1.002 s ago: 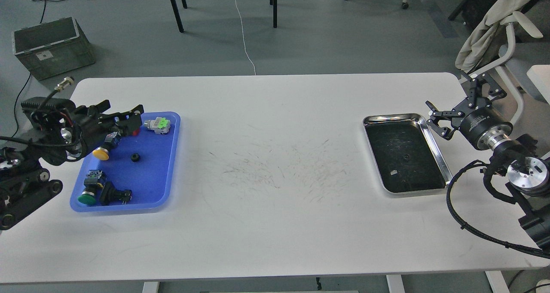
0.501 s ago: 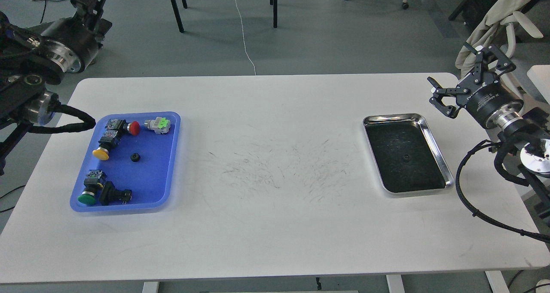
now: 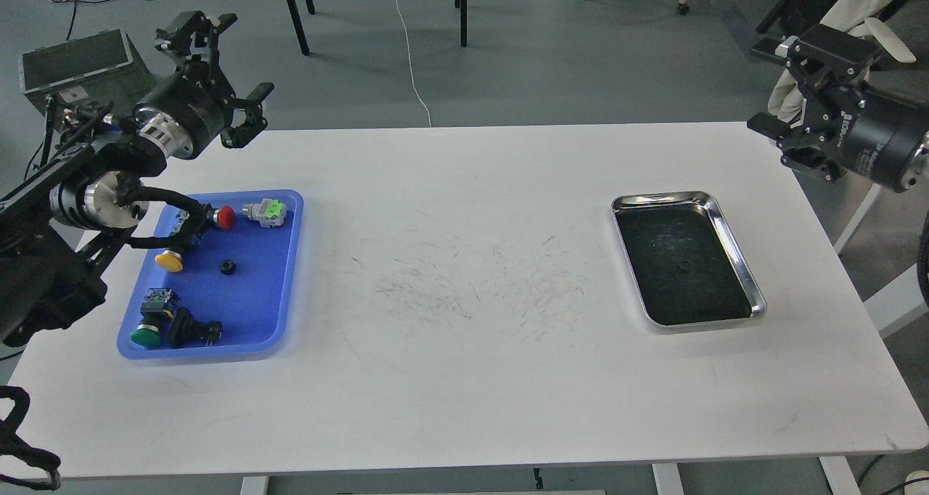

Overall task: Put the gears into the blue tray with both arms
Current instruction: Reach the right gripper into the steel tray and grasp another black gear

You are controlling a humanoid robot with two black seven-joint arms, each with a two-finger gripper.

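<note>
One tiny black gear (image 3: 228, 266) lies in the middle of the blue tray (image 3: 255, 299) at the table's left. A second gear (image 3: 684, 266) shows as a small dark disc on the dark floor of the steel tray (image 3: 734, 242) at the right. My left gripper (image 3: 231, 65) hangs open and empty above the table's back left corner, well behind the blue tray. My right gripper (image 3: 769, 87) is also open and empty, raised over the back right corner, up and to the right of the steel tray.
Several push-button switches share the blue tray: red-capped (image 3: 226, 217), grey-green (image 3: 265, 212), yellow (image 3: 169, 260), green (image 3: 147, 335) and black (image 3: 192, 328). A grey crate (image 3: 72, 67) sits on the floor back left. A draped chair (image 3: 842, 12) is back right.
The left arm has lifted off the blue tray and now holds its gripper open behind it. The right arm has risen up and back, away from the steel tray's edge.
</note>
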